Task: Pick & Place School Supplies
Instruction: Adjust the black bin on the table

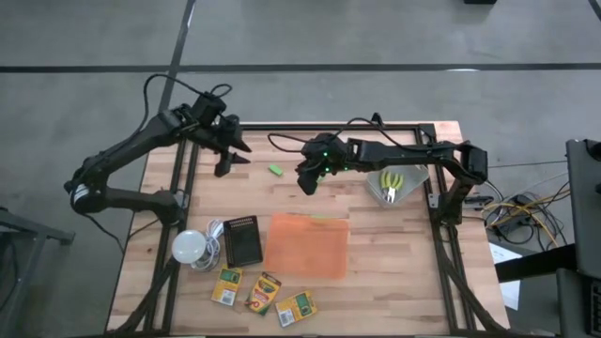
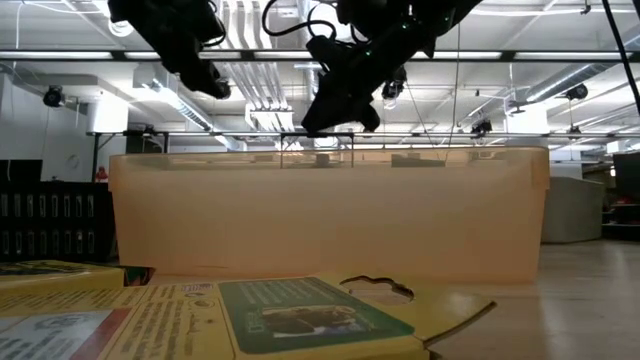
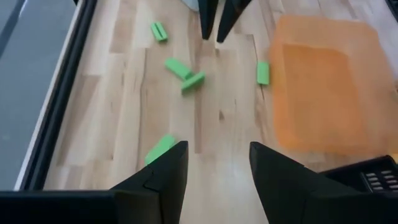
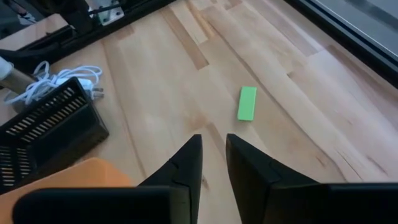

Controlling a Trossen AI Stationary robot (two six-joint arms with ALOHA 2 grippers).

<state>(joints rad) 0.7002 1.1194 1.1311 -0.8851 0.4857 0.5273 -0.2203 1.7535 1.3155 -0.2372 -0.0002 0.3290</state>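
Observation:
Several bright green blocks lie flat on the wooden table: one [image 1: 275, 170] [image 4: 247, 102] sits between my grippers, and others [image 3: 178, 67] [image 3: 160, 149] are scattered ahead of the left gripper. The left gripper [image 3: 217, 162] [image 1: 225, 155] hovers open at the far left, nothing between its fingers. My right gripper [image 4: 212, 146] [image 1: 308, 178] hangs above the table's middle, its fingers a narrow gap apart over bare wood. Yellow-handled pliers [image 1: 392, 183] lie at the far right. Three crayon boxes [image 1: 264, 293] lie at the near edge.
An orange translucent tray [image 1: 308, 244] [image 2: 330, 215] stands near the middle, one green block [image 3: 263, 73] beside its edge. A black mesh box [image 1: 244, 239] and a white bulb with cord [image 1: 191, 247] sit left of the tray. Black frame rails [image 1: 188, 178] border the table.

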